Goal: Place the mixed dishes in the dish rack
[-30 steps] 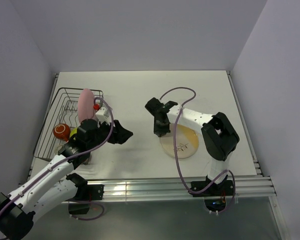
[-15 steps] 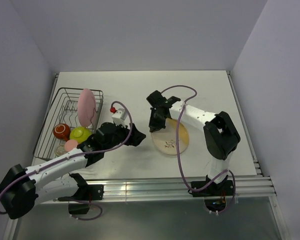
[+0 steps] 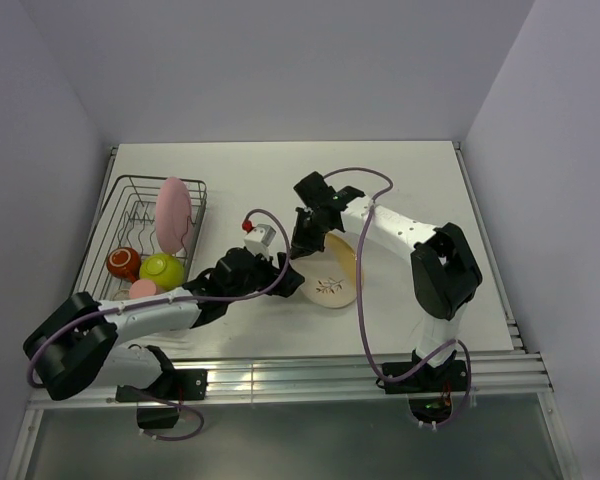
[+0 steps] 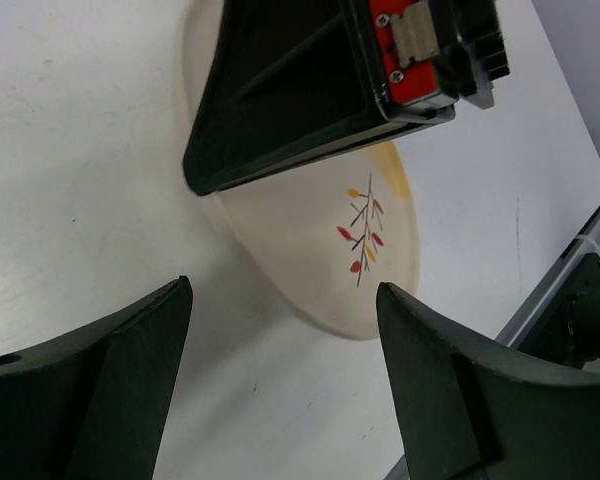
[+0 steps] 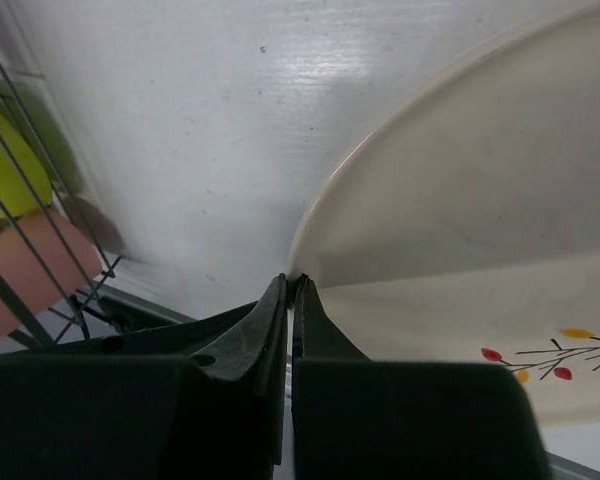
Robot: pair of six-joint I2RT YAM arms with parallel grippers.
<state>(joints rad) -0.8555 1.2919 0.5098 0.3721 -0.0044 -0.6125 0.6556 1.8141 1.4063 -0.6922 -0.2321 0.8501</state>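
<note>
The dish rack (image 3: 140, 240) sits along the left edge of the counter (image 3: 280, 180). Inside it the pink plate (image 3: 173, 213) stands on edge between the prongs at the rack's far end. The dark red-orange mug (image 3: 123, 262), the lime-green bowl (image 3: 162, 270) and the salmon-pink cup (image 3: 143, 289) are grouped at the rack's near end, the bowl just beside the mug.

The cream-and-orange plate (image 3: 332, 272) is out on the counter, well to the right of the rack. It is tilted, with its leaf sprig facing up and the side towards the rack raised. The right pincer (image 3: 305, 238) is clenched on that raised rim; in the right wrist view its fingers (image 5: 280, 320) meet tightly on the edge of the plate, with the rack wires, the green bowl and the pink cup off to one side.

The left pincer (image 3: 285, 278) lies between the rack and the plate, low over the counter and close to the plate's near edge. It is released: its two fingers (image 4: 130, 350) stand wide apart with nothing between them, and the plate and the right pincer are just ahead
</note>
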